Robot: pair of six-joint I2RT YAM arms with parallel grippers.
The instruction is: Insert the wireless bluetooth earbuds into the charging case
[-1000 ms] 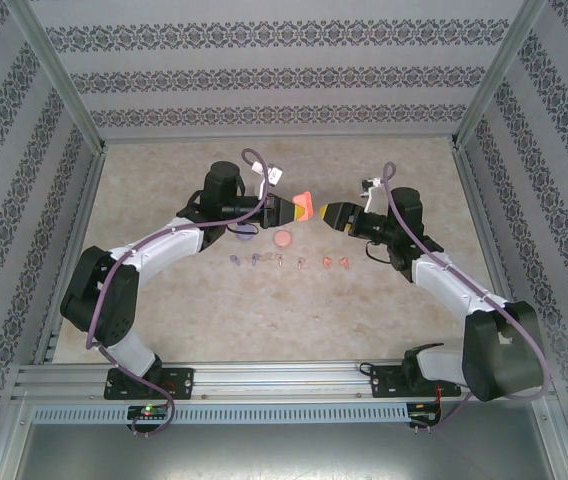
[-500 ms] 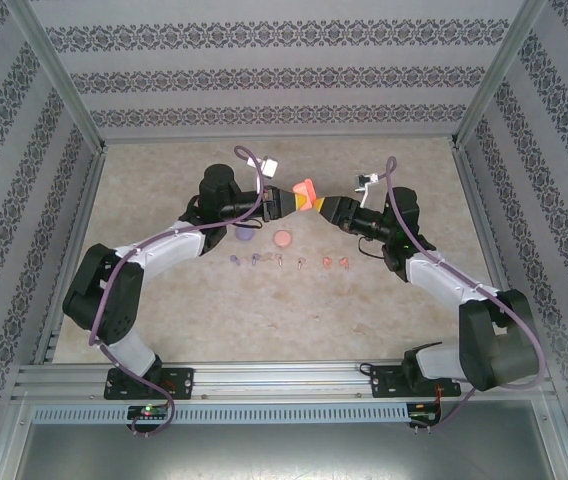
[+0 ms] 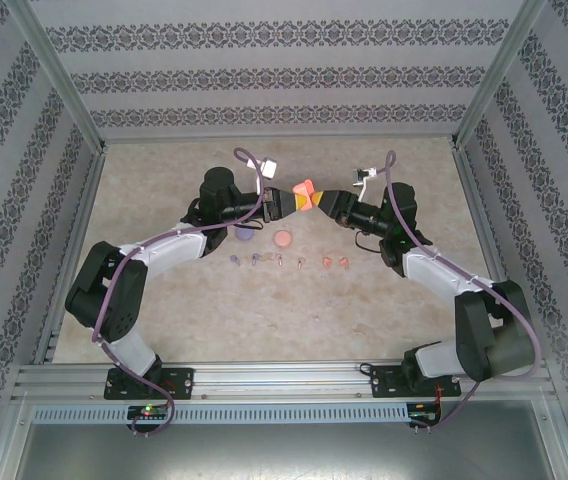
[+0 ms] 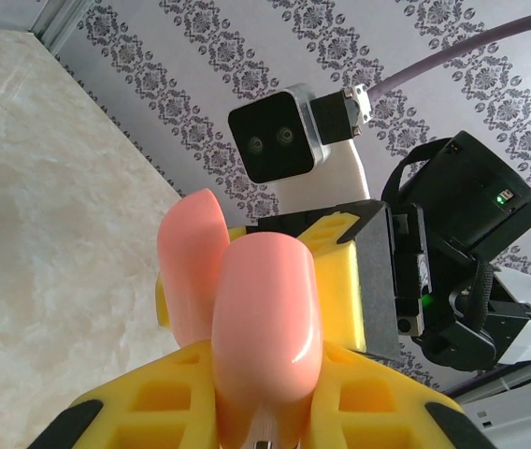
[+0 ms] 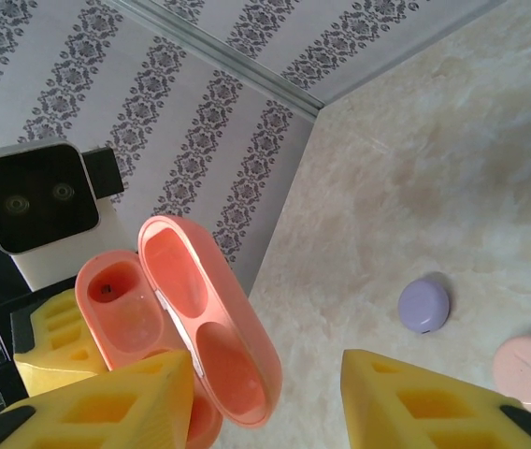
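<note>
my left claw [image 3: 290,201] is clamped on the orange case [image 5: 200,323], holding it up above the far middle of the table. the case hangs open, lid swung back. on the right wrist view its hollows show as bare glossy orange plastic, with one dark spot in the base well.

my right claw [image 5: 264,367] faces it from the right with its fingers apart. the near edge of the open lid sits in the gap between them, and one yellow finger [image 5: 139,393] overlaps the case. whether that finger actually touches it, i cannot tell.

below and just near of the claws, two more cases rest closed on the table. the purple case [image 3: 245,237] is on the left and the pink case [image 3: 283,240] on the right, a little apart from each other.

nearer again, the earbuds lie in a loose row on the surface, all outside any case. the purple earbuds [image 3: 236,259] are at the left, the pale pink earbuds [image 3: 301,263] in the middle and the orange earbuds [image 3: 343,263] at the right.

the table [image 3: 164,170] is a beige, marbled top. the walls [image 3: 284,80] around it on the left, right and far sides carry pale stripes and bands of dark ornament. grey metal posts [image 3: 59,90] run along the corners.
</note>
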